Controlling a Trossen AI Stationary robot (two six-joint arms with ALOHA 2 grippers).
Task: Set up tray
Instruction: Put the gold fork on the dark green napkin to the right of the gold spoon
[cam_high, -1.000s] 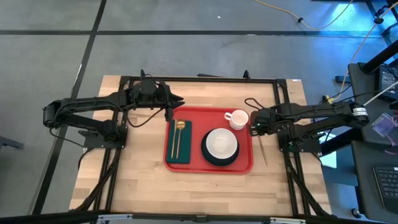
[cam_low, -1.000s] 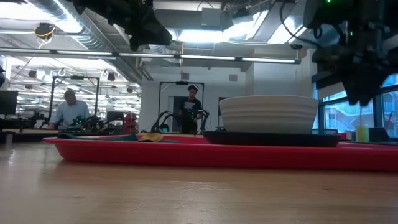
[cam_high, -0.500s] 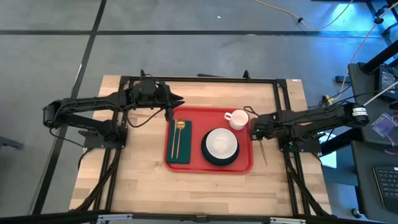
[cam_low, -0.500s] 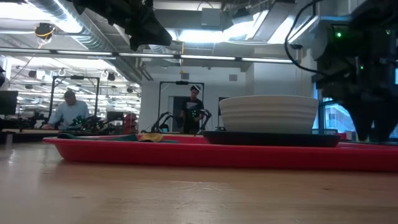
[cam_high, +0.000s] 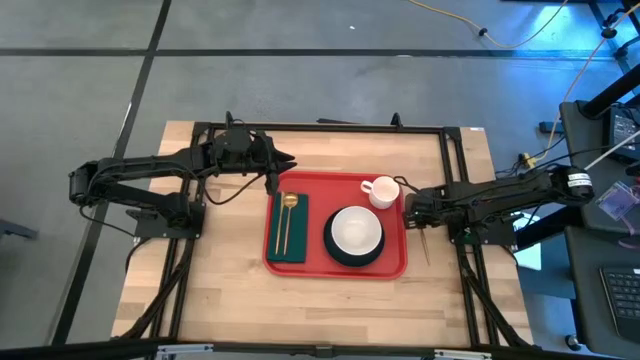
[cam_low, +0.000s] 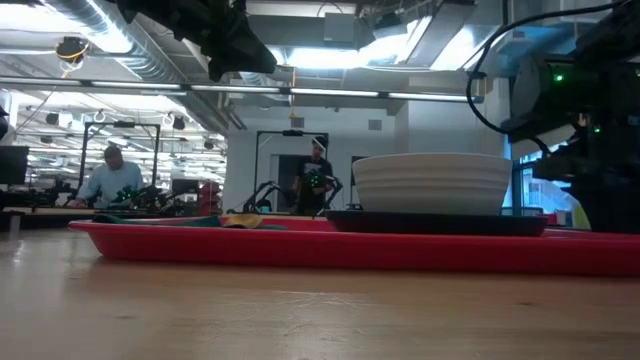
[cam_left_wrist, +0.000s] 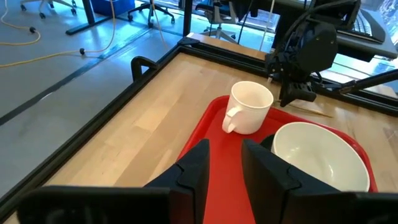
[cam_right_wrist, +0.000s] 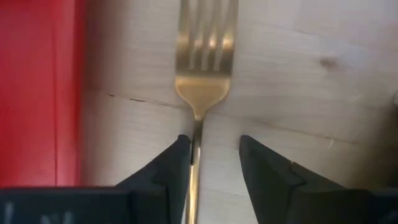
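The red tray (cam_high: 335, 268) lies in the middle of the table. On it are a dark green cloth (cam_high: 288, 228) with a gold spoon (cam_high: 286, 218), a white bowl (cam_high: 356, 230) on a dark plate (cam_high: 338, 255), and a white mug (cam_high: 381, 190). A gold fork (cam_high: 424, 243) lies flat on the wood just right of the tray. My right gripper (cam_high: 413, 212) points straight down over the fork (cam_right_wrist: 205, 50), open, with one finger on each side of its handle. My left gripper (cam_high: 282, 164) hovers open over the tray's far left corner, holding nothing (cam_left_wrist: 225, 165). My right gripper comes at the fork from above, its fingers across the handle just below the neck (cam_right_wrist: 198, 134). The handle runs close along the inner side of one finger (cam_right_wrist: 177, 165). I cannot tell whether that finger touches it. The fork lies flat on the table.
A black metal frame (cam_high: 320, 127) runs along the table's far edge and both sides, by the arm bases. Bare wood shows in front of the tray (cam_high: 300, 310). In the low view, people (cam_low: 110, 180) stand in the room behind the table.
My right gripper has come down toward the fork beside the tray's right rim and shifted slightly toward the near edge, still pointing down. The fork and the things on the tray have stayed in place.
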